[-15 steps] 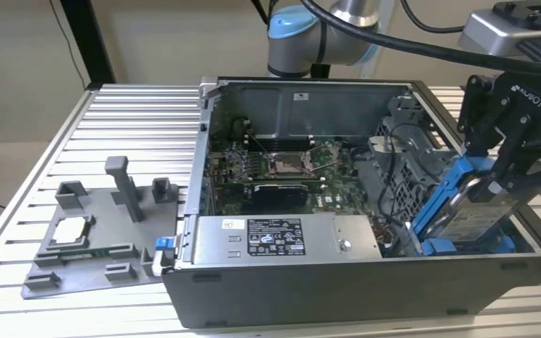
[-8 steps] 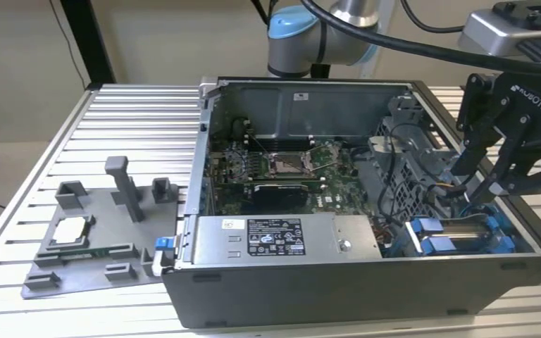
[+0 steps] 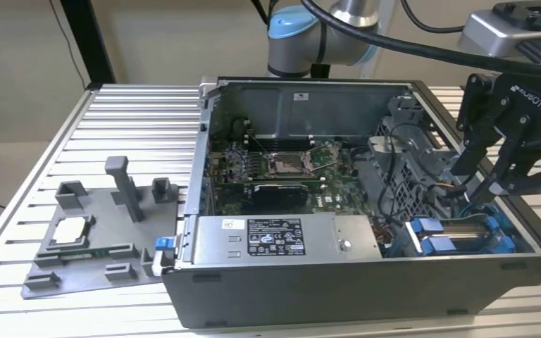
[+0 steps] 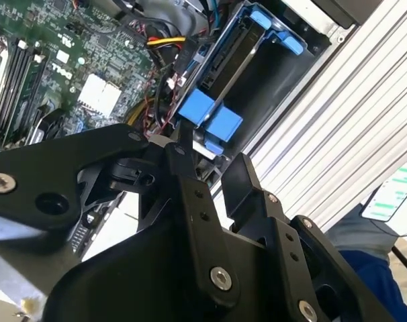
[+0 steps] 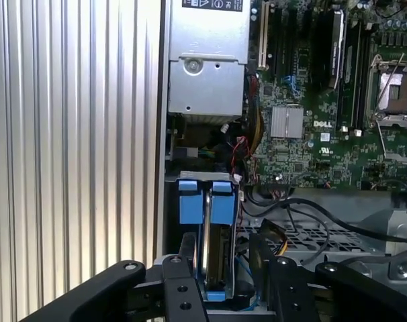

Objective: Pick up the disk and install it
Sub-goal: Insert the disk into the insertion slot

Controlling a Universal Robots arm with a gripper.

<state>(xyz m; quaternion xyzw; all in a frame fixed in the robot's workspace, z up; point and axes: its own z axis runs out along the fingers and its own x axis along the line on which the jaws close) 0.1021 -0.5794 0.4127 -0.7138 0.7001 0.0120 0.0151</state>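
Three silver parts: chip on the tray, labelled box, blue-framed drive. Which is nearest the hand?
The blue-framed disk, standing on edge in the corner bay, just below the hand.

Exterior view: light was bright and even, from overhead. Ribbed aluminium desk (image 3: 129, 113) looked pale, washed out by glare toward exterior view's lower left. Interior of open dark grey computer case (image 3: 365, 282) sat dimmer, front wall in shade. First wrist view: desk ribs were blown out to near white in broad band. Second wrist view: small square finned silver heatsink (image 4: 99, 95) glared white. Black metal claw (image 4: 211, 146) read as dark mass, highlights only on screws.
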